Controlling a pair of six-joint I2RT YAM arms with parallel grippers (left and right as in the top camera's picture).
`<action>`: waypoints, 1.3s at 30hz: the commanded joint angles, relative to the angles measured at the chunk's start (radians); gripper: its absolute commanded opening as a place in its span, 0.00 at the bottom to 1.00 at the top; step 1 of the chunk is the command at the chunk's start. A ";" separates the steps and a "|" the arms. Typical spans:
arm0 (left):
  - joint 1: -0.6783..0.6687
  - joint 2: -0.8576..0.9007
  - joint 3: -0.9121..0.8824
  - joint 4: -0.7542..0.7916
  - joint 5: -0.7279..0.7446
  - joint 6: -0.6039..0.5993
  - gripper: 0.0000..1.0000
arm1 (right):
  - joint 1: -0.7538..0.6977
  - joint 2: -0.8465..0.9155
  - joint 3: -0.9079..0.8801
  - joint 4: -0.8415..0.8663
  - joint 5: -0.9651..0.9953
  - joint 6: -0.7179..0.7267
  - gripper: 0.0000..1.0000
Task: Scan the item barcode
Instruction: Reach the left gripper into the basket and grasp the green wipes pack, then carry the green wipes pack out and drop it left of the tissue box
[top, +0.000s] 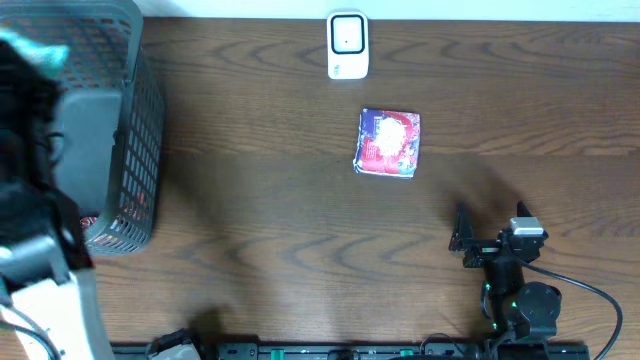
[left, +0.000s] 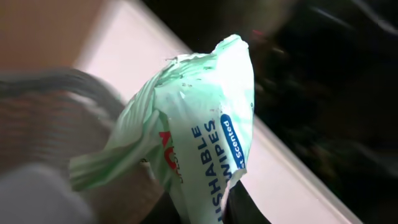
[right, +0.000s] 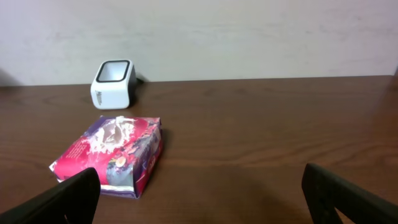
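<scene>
Pinching the green wipes pack (left: 205, 143) in my closed left fingers (left: 247, 208) over the basket (top: 135, 120); my right fingers (right: 62, 199) stand wide open and empty over the table (top: 250, 200), scanner (top: 347, 45) well apart.

One white plastic scanner (top: 348, 45), one red-and-purple cardboard tissue box (top: 389, 143), one grey mesh basket (top: 143, 135) (plus one mint-green wipes pack (left: 205, 124))

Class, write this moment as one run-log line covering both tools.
left tool: shut on wipes pack, aloft at basket | right tool: open, empty | tissue box: on table near scanner | scan: not yet done
</scene>
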 joint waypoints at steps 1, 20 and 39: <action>-0.197 0.005 0.008 0.000 0.020 0.044 0.07 | -0.003 -0.005 0.000 -0.005 0.005 0.010 0.99; -0.785 0.654 0.008 -0.148 0.017 0.512 0.07 | -0.003 -0.005 0.000 -0.005 0.005 0.010 0.99; -0.936 0.932 0.008 -0.015 0.029 0.367 0.08 | -0.003 -0.005 0.000 -0.005 0.005 0.010 0.99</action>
